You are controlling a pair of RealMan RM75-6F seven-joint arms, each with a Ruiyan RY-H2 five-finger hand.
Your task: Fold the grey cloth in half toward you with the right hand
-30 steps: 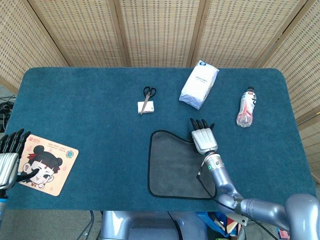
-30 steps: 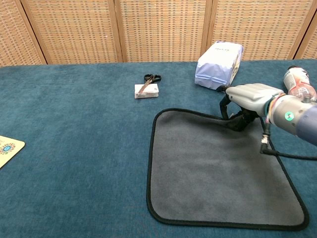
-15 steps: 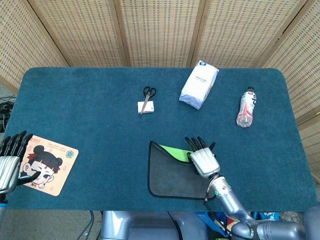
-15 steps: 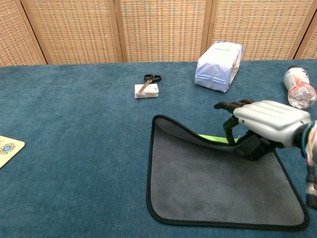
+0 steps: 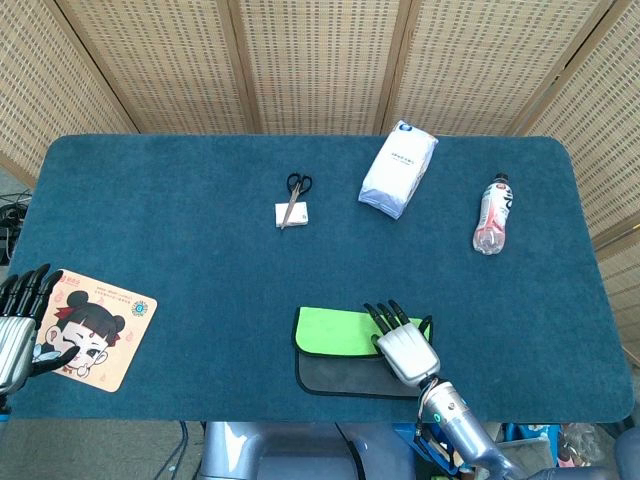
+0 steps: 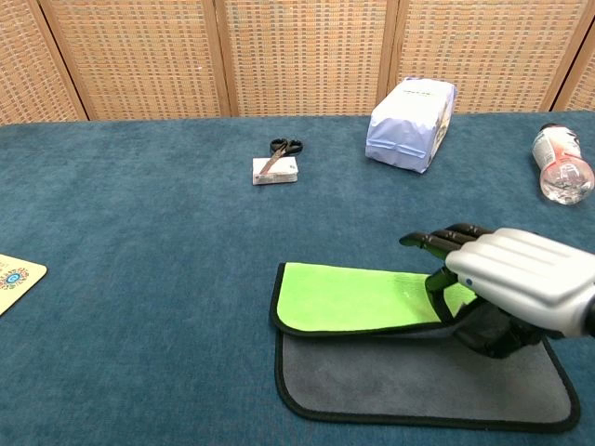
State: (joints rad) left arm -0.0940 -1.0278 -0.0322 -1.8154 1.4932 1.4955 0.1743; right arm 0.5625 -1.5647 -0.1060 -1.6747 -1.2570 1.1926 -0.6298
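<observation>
Two hands show in the head view, and we log the scene from its left edge. The left hand [image 5: 18,325] hovers above the table's near left corner, fingers spread and holding nothing, over the edge of a cartoon-face coaster [image 5: 92,327]. Farther right and toward the back, black-handled scissors [image 5: 294,197] lie across a small white box [image 5: 291,214]. Near the front edge lies the grey cloth [image 6: 418,367], partly folded: its far edge is turned toward us, showing a bright green underside [image 6: 358,295] that covers the rear half, with a grey strip still exposed in front. We note the right hand [image 6: 502,283] at the cloth's right end, pinching the folded edge between thumb and fingers, the other fingers extended over the green face. Behind it, well apart, a white pouch-style package [image 5: 398,168] lies on the blue tablecloth [image 5: 180,240]. Farthest right, a plastic bottle [image 5: 492,214] lies on its side.
</observation>
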